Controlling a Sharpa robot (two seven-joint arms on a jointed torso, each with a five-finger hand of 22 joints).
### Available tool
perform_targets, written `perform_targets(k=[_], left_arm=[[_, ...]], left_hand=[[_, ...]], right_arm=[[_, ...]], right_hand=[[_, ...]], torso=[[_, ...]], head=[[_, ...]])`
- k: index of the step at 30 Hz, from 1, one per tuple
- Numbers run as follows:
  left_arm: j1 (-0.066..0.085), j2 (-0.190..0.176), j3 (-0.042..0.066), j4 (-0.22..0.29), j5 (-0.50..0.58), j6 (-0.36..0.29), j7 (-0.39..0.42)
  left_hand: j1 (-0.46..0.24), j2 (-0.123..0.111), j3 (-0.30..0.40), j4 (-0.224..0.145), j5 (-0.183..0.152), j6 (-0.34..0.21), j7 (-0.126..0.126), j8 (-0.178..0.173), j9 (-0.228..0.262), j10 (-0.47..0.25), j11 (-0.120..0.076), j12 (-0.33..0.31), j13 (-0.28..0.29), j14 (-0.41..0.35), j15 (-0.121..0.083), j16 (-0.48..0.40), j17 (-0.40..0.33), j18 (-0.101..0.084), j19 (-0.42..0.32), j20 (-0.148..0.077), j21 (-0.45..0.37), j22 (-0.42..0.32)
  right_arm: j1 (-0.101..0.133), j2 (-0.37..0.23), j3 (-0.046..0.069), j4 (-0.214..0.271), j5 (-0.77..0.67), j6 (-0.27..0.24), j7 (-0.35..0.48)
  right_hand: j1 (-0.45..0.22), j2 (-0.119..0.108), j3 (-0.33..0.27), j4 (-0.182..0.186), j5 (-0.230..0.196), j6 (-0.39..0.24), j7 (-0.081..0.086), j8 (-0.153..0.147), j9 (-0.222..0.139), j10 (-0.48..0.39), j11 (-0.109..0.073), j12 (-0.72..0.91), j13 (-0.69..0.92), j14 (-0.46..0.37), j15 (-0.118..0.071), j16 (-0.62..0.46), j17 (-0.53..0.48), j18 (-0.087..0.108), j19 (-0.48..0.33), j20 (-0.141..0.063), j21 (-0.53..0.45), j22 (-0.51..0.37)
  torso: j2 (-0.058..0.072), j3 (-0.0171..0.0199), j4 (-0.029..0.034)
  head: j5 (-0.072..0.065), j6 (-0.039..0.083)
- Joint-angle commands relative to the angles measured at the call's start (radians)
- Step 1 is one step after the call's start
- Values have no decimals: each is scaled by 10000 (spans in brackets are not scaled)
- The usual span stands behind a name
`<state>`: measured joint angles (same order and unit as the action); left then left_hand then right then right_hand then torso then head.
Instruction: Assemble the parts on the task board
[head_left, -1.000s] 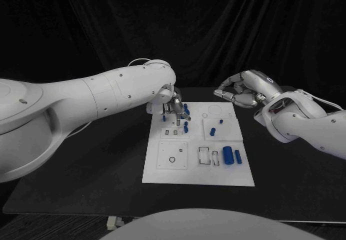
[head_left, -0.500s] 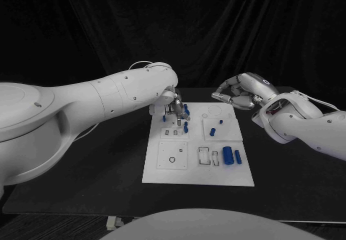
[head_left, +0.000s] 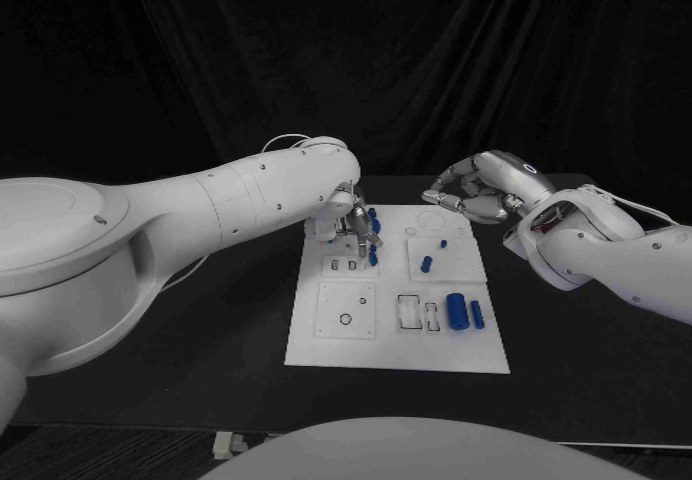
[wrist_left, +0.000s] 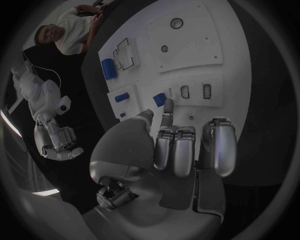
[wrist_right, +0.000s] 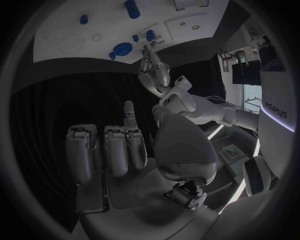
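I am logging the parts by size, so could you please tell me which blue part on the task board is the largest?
The thick blue cylinder in the board's near right area, beside a thinner blue rod; the other parts are clearly smaller.

The task board (head_left: 397, 345) is plain white with thin dark outlines of slots and circles on it, sitting on a matte black table (head_left: 188, 340). The parts (head_left: 456, 310) are all bright blue. Both arms are glossy white, and the left hand (head_left: 351, 224) and right hand (head_left: 469, 193) are silver-grey metal. The backdrop curtain (head_left: 433, 70) is black too.
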<state>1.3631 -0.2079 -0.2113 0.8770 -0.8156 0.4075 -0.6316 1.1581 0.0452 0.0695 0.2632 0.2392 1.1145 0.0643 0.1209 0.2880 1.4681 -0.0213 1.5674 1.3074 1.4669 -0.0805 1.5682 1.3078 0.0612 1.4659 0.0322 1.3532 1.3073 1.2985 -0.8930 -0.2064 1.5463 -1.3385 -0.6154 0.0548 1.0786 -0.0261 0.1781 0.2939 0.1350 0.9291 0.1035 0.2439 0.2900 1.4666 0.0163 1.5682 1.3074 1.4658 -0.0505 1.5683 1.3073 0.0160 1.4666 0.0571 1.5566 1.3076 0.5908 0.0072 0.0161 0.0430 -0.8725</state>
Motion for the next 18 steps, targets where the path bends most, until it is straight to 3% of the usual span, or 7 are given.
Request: perform_targets(k=[1, 18], left_arm=[[-63, 61, 11, -52, 103, -91, 76], [-258, 182, 11, -118, 103, -70, 18]], left_hand=[[95, -19, -8, -73, 8, -23, 13, -47, -14, 1027, 62, 34, 2634, 1039, 85, 26, 2630, -127, 289, 53, -60, 1956], [226, -33, 34, -164, -60, 128, -15, -31, 9, 1027, 45, 34, 2634, 1039, 81, 26, 2630, -118, 277, 60, -111, 1948]], right_arm=[[-26, 4, 7, -10, -5, 110, -73], [-38, 59, 7, -41, -6, 229, -94]], right_hand=[[-113, -13, -64, -9, 18, -62, -11, -40, -10, 1041, 83, 26, 2634, 1037, 88, 3, 2582, -98, 924, 87, -73, 2551], [-146, -2, -81, -12, -22, -56, -11, -14, -3, 1041, 85, 26, 2634, 1035, 94, -2, 2572, -93, 916, 95, -88, 2545]], torso=[[-8, 1, 0], [-7, -2, 4]], head=[[28, -1], [0, -1]])
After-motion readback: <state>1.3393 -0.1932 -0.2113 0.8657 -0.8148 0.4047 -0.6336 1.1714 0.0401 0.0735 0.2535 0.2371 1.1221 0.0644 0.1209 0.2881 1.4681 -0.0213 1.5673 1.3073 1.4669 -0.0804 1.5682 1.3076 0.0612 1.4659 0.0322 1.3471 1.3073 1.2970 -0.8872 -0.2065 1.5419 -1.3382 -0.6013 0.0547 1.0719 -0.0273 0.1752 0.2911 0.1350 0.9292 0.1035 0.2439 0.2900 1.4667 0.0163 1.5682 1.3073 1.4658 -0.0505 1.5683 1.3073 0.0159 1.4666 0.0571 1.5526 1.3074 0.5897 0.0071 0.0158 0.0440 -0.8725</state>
